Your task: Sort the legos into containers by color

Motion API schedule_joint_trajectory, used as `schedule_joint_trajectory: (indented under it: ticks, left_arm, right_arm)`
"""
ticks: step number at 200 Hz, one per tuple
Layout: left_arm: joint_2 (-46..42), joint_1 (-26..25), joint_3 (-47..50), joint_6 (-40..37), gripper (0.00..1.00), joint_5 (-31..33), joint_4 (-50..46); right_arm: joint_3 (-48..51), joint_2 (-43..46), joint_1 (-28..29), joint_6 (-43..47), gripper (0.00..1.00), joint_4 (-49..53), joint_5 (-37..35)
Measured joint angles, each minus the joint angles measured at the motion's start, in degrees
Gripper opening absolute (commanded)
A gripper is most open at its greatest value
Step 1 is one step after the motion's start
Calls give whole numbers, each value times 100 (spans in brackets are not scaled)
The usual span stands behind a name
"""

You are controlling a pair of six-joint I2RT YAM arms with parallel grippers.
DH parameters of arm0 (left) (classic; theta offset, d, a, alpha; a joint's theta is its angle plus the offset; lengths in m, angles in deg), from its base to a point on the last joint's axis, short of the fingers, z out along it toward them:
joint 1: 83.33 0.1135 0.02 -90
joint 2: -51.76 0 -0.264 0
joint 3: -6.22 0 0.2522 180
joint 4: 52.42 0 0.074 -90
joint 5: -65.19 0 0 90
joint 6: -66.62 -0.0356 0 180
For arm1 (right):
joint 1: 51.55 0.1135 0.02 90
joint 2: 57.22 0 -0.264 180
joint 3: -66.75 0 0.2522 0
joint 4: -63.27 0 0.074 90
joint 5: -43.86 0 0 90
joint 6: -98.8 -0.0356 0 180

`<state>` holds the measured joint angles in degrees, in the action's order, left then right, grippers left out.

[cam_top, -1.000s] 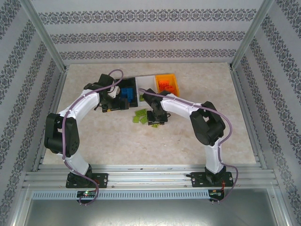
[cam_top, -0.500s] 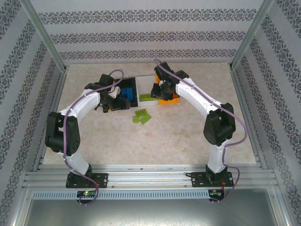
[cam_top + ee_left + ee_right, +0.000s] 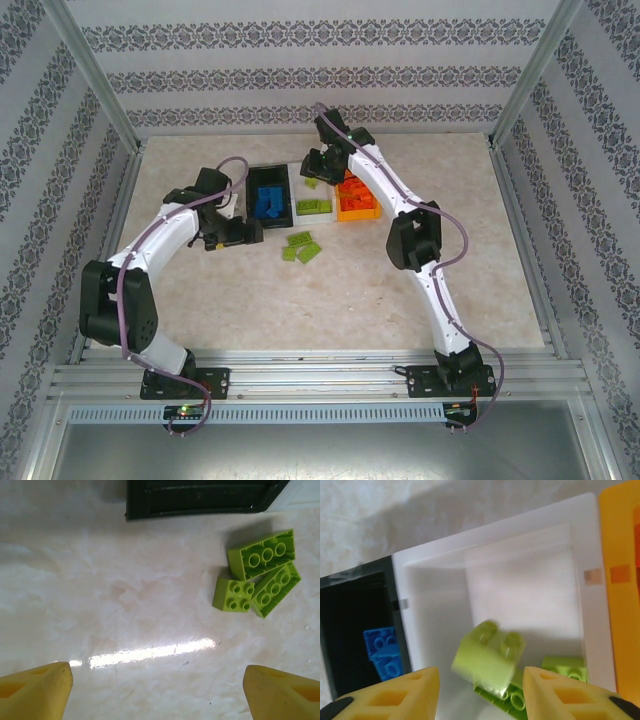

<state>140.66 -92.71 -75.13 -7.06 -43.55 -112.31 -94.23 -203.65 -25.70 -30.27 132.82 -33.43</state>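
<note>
My right gripper (image 3: 315, 172) hangs open over the white bin (image 3: 520, 580). A lime green lego (image 3: 487, 660), blurred, is loose between its fingers (image 3: 400, 692) and touches neither. Under it, more green legos (image 3: 562, 669) lie in the bin. Blue legos (image 3: 267, 200) sit in the black bin (image 3: 251, 190), and orange-red legos in the orange bin (image 3: 357, 214). Three green legos (image 3: 257, 575) remain on the table (image 3: 301, 246). My left gripper (image 3: 157, 692) is open and empty above bare table, to the left of them.
The three bins stand side by side at the back middle: black (image 3: 200, 502), white (image 3: 297, 208), orange (image 3: 620, 580). Patterned walls and aluminium posts (image 3: 95, 75) ring the marble table (image 3: 400, 300), which has open room in front of the bins.
My right arm swung from the green pile on the table up over the white bin, and its jaws let the green lego go. My left gripper barely moved, staying just in front of the black bin.
</note>
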Motion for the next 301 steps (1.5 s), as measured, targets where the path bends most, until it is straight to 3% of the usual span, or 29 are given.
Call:
schedule_joint_trajectory:
  ticks: [67,125,144,173,189,243,301]
  left_arm:
    - [-105,90,20,-114,89,-59,-101]
    - [-85,-11,-13,-66,92,-254,-103]
    - [7,-457,-125,28,100,-120,-103]
    - [251,-1405,-317,199,100,83,-105]
    - [457,-1672,-407,319,100,181,-164]
    - [1115,-1729,-671,562,95,422,-225]
    - [1829,-1729,-946,426,88,407,-208]
  right_arm:
    - [122,162,-144,-133,57,2,116]
    - [1969,1816,-164,-107,62,-529,273]
    - [2671,2374,-240,-76,63,-791,400]
    - [3958,3086,-413,4,63,-1198,555]
    - [4688,3429,-490,28,63,-1368,623]
    - [6505,4476,-538,160,59,-1808,863]
    - [7274,5077,-455,22,54,-2037,787]
